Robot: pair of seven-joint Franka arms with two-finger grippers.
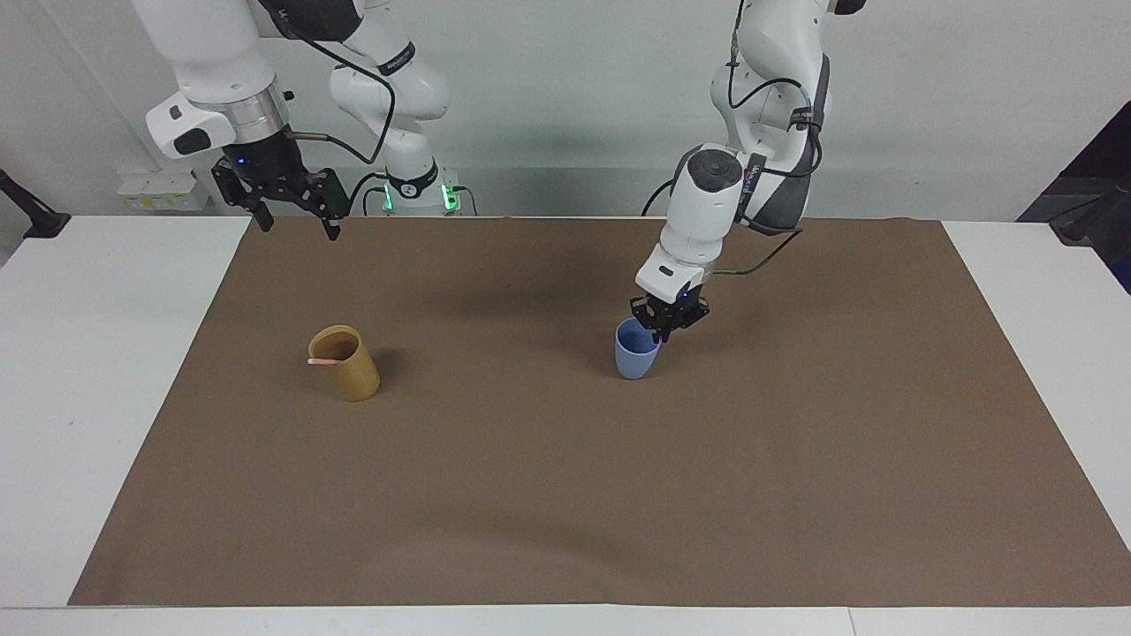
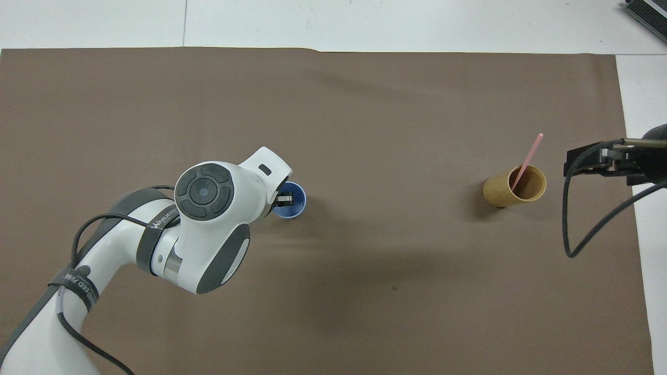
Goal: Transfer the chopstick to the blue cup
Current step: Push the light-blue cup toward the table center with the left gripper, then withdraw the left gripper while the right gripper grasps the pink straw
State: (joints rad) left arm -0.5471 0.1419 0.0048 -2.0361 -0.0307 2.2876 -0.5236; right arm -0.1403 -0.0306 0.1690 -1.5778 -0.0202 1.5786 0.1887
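Note:
A small light-blue cup (image 1: 635, 352) (image 2: 295, 203) stands upright on the brown mat near the middle of the table. My left gripper (image 1: 664, 329) (image 2: 284, 198) sits at the cup's rim on the side nearer the robots, its tip partly inside the mouth. One pale pink chopstick (image 2: 527, 159) (image 1: 320, 361) leans in a tan cylindrical cup (image 1: 346, 364) (image 2: 513, 188) toward the right arm's end. My right gripper (image 1: 299, 226) (image 2: 599, 162) hangs open in the air beside the tan cup, over the mat's edge, holding nothing.
The brown mat (image 1: 565, 495) covers most of the white table (image 1: 97, 371). A dark object (image 2: 646, 13) lies at the table's corner toward the right arm's end. A black cable (image 2: 570, 229) loops down from the right gripper.

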